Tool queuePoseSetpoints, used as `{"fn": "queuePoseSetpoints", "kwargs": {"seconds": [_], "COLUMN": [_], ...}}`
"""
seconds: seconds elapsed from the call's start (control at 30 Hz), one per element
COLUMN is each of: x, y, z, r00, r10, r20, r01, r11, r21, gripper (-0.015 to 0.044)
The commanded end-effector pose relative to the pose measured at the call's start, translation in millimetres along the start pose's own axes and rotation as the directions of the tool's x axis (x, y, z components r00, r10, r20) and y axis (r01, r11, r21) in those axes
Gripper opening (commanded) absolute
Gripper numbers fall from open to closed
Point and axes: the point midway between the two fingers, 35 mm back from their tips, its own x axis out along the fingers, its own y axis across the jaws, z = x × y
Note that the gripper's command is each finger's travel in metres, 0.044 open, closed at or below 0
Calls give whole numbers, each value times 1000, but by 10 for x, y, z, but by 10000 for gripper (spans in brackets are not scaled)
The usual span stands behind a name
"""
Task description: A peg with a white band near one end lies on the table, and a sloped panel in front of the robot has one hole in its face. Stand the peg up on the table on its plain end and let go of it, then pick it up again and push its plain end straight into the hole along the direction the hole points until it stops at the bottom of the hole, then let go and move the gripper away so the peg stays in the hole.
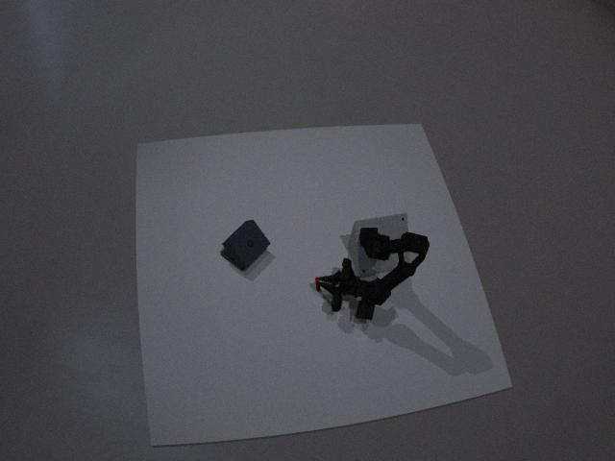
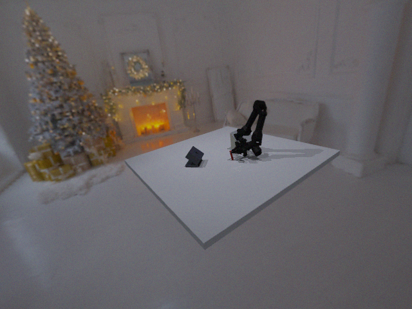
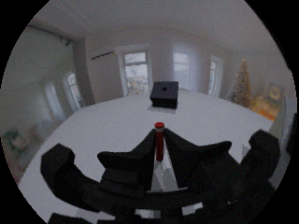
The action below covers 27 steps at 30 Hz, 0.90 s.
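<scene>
The red peg [image 1: 317, 285] [image 2: 232, 156] [image 3: 160, 148] is nearly upright, slightly tilted in the exterior view. Its white band is near the upper end in the wrist view, and its lower end is at or just above the table; contact cannot be told. My gripper [image 1: 318, 280] [image 2: 232, 152] [image 3: 159, 131] is shut on the peg's upper part, with the fingers reaching nearly level from the side. The dark sloped panel [image 1: 239, 244] [image 2: 194, 154] [image 3: 164, 100] stands apart from the peg, beyond the fingertips in the wrist view. Its hole [image 1: 250, 243] [image 3: 164, 89] is visible in its face.
The white table [image 1: 223, 347] [image 2: 206, 199] [image 3: 107, 126] carries the panel and the arm. A pale mounting block [image 1: 387, 223] [image 2: 232, 142] stands behind the gripper, partly hidden by the folded arm. Arm shadows fall on the table beside it.
</scene>
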Motion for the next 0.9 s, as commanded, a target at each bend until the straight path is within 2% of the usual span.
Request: {"fn": "queuePoseSetpoints", "kwargs": {"seconds": [0.0,0.87], "x": [-11,-43], "y": [-1,-7], "z": [-19,-39], "r00": [1000,999], "r10": [0,2], "r20": [-1,39], "r01": [0,-2], "r11": [1000,1000], "r21": [0,1], "gripper": [49,49]}}
